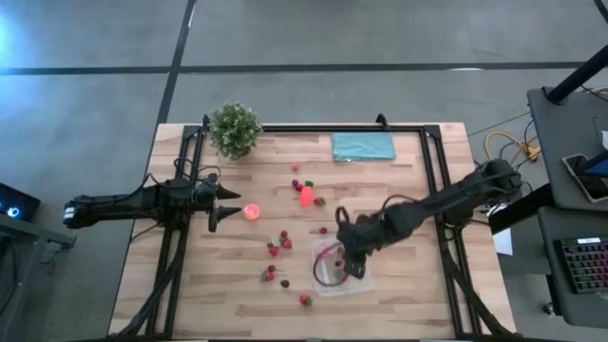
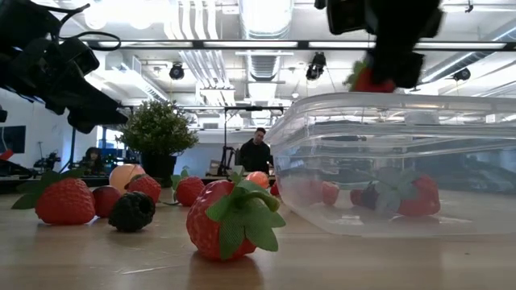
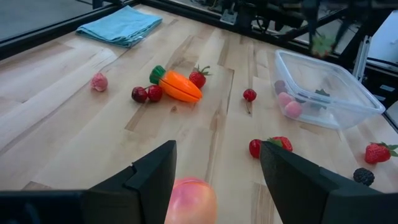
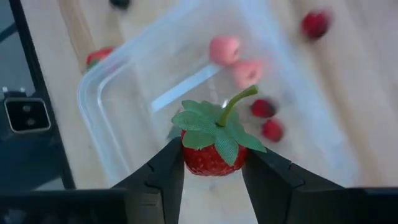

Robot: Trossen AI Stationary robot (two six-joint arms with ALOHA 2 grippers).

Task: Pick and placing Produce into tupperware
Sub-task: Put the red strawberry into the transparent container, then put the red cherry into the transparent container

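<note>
My right tool (image 4: pixel 212 163) clamped a red, green-leafed strawberry (image 4: pixel 211 152) over clear shallow tupperware (image 4: pixel 124 93), left tool (image 3: pixel 214 171) spread open near pink-orange ball (image 3: pixel 189 200)

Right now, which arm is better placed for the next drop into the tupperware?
The right. Its gripper is shut on a strawberry directly above the tupperware. The left gripper is open, far across the table by the pink-orange ball, holding nothing.

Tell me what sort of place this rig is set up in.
Probably a robotics lab or open workshop: the wooden table stands on a bare concrete floor, exposed ceiling ducts run overhead, and a desk with a keyboard sits beside it.
</note>
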